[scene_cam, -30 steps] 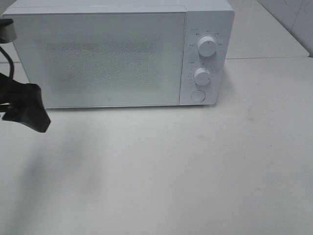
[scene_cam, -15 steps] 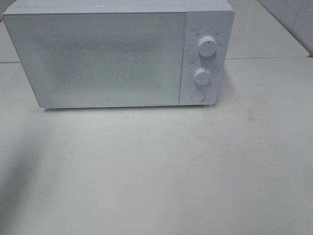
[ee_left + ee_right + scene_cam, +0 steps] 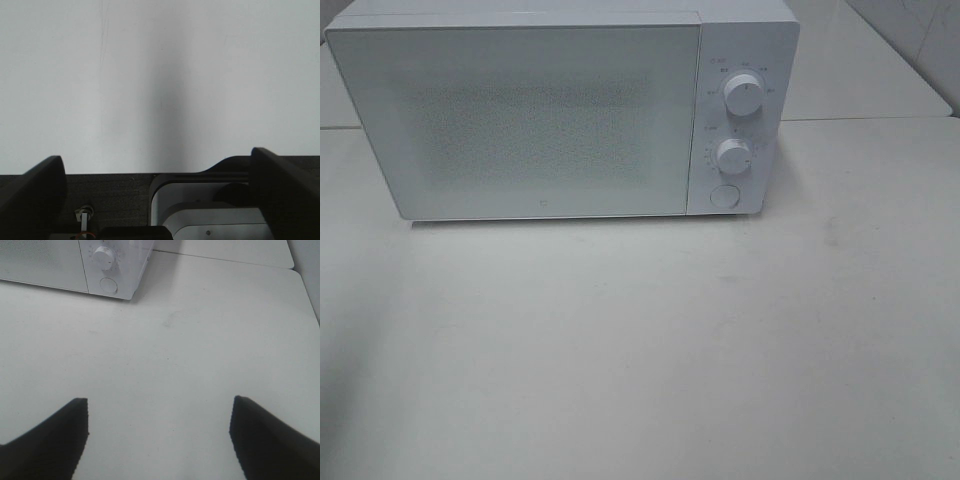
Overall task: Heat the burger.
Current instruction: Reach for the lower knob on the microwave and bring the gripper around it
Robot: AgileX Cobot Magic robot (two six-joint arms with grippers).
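Observation:
The burger is out of view in every frame. A white microwave (image 3: 540, 120) stands at the back of the table with its door shut; one corner of it (image 3: 115, 270) shows in the right wrist view. Neither arm appears in the exterior high view. My left gripper (image 3: 157, 160) is open over bare white tabletop, with nothing between its black fingers (image 3: 35, 190). My right gripper (image 3: 159, 404) is also open and empty, above the table in front of the microwave's control side.
The microwave's panel carries two round knobs (image 3: 744, 95) (image 3: 732, 155) and a round button (image 3: 724, 196). A seam (image 3: 860, 118) divides the white tabletop behind the microwave. In the left wrist view a dark strip (image 3: 110, 195) and a grey-white machine part (image 3: 200, 210) lie below the table edge.
A black gripper that stood at the left edge of the exterior high view a second ago has gone out of that view. The shadow it cast on the left of the table has faded.

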